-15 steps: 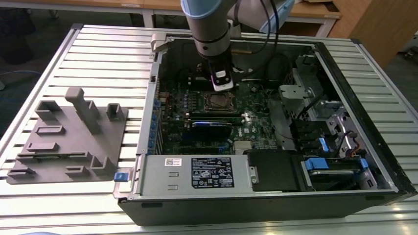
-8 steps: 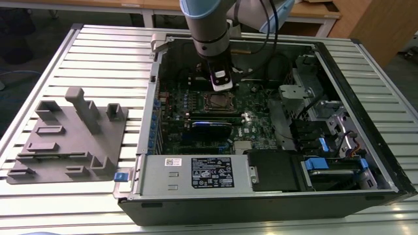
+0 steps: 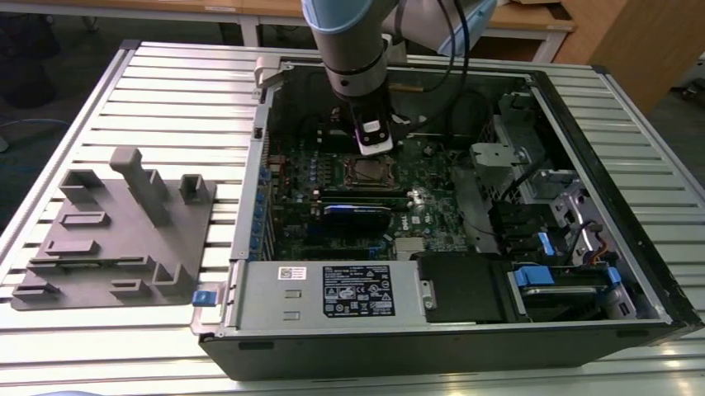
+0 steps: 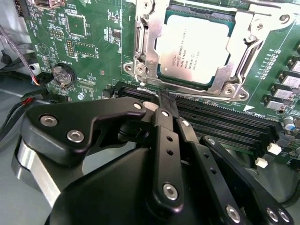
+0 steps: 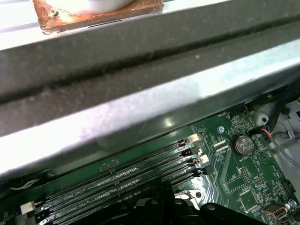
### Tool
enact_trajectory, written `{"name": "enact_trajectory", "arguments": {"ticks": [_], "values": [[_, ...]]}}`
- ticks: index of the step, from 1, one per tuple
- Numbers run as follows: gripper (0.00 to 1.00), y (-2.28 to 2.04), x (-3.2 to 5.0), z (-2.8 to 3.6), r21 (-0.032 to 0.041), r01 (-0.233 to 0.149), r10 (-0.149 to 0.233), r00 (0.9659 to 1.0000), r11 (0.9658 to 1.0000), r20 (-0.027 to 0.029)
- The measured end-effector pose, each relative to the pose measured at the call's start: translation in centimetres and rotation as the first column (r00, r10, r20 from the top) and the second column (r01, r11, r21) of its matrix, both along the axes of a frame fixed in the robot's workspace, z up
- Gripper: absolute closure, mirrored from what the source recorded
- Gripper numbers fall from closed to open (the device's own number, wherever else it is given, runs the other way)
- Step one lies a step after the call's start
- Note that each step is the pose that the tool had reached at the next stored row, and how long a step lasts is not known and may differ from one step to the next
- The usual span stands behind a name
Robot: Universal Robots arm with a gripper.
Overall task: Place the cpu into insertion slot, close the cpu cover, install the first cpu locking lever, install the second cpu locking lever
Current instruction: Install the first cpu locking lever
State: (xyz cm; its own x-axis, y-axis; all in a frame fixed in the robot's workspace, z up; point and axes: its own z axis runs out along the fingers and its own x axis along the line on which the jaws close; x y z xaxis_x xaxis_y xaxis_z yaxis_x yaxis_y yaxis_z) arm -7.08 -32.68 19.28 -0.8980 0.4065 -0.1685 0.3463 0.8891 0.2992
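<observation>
Slatted table (image 3: 165,74); covered cpu (image 4: 194,47), closed fingers (image 4: 165,101)

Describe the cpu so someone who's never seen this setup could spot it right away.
Look inside the open computer case at the green motherboard. Just beyond the gripper and the long black memory slots lies the cpu, a flat square chip under the silver cpu cover. Its pale metal face is the sole plain square there.

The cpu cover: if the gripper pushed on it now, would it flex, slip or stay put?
The cpu cover is a thin metal frame lying over the cpu, so it probably flexes slightly. Its shiny surface may let the closed gripper slip. It looks seated flat, so unlikely to tip.
</observation>
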Motion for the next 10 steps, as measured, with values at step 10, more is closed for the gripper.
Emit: {"name": "enact_trajectory", "arguments": {"ticks": [10], "values": [[0.89,-0.31,0.0,0.0,-0.0321,0.0,0.0,1.0,0.9995,-0.0002]]}}
